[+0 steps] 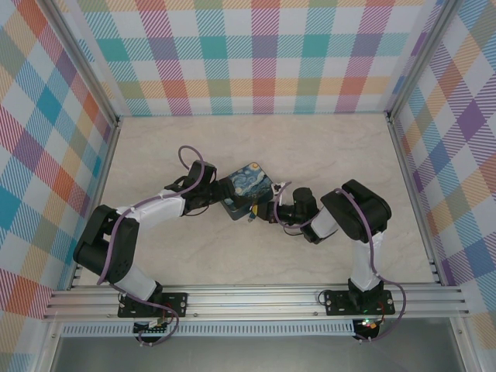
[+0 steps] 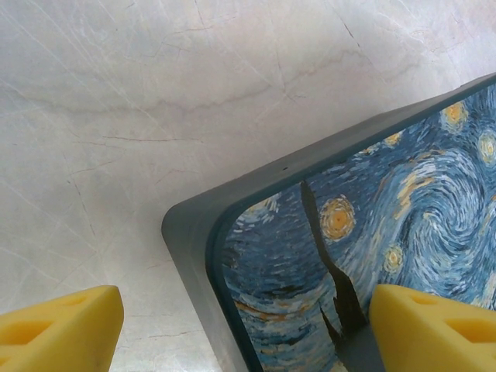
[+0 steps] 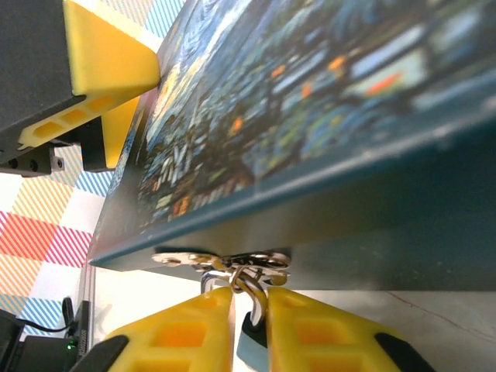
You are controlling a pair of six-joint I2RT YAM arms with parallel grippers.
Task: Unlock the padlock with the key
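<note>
Overhead, two wrist close-ups sharing tin

Padlock: tiny, pale blue body, thin bright metal shackle. Sits at the latch on the side wall of the painted tin, shackle threaded through the latch loop. Body pinched between the yellow fingers of the right tool, mostly hidden by them. Locked or not: cannot tell.
</note>
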